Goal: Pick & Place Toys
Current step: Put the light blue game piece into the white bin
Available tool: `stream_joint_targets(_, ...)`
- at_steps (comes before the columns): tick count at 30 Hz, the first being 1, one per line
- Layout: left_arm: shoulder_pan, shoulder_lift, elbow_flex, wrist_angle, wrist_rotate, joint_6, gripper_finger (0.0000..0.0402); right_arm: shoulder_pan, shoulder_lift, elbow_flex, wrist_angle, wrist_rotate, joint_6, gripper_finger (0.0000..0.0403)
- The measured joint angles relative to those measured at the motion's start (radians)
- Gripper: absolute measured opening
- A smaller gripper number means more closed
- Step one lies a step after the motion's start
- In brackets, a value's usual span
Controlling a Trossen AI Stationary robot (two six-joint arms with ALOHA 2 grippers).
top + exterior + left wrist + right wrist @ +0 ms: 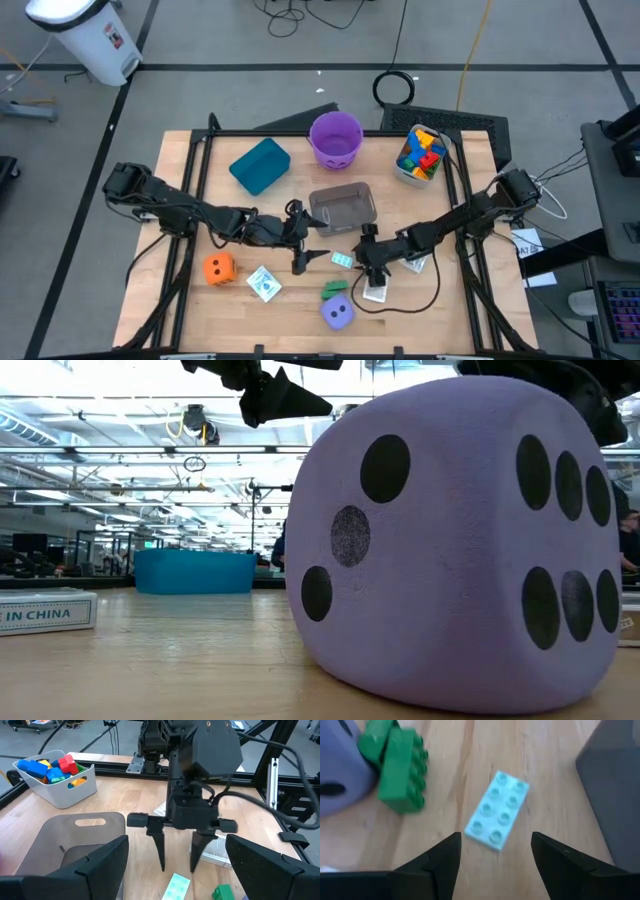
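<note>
The right hand hangs released, fingers apart, just above a pale mint block lying flat on the table — studs up, beside the grey tub. It looks light, stiff and slick; pinching across its two long sides seems safest. Its long axis runs diagonally toward the left hand, also spread, empty. A green block lies near.

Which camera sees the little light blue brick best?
The right wrist view: the light blue brick lies flat, studs up, just beyond the open right gripper. The left wrist view catches part of it; the high view shows a speck; the low view misses it.
</note>
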Motion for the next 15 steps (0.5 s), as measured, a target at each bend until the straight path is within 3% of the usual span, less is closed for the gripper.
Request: stream_joint_targets(15, 0.0, 0.0, 0.0, 0.0, 0.0, -0.004, 0.034, -0.004, 0.134, 0.002, 0.189, -0.001, 0.022, 0.0226)
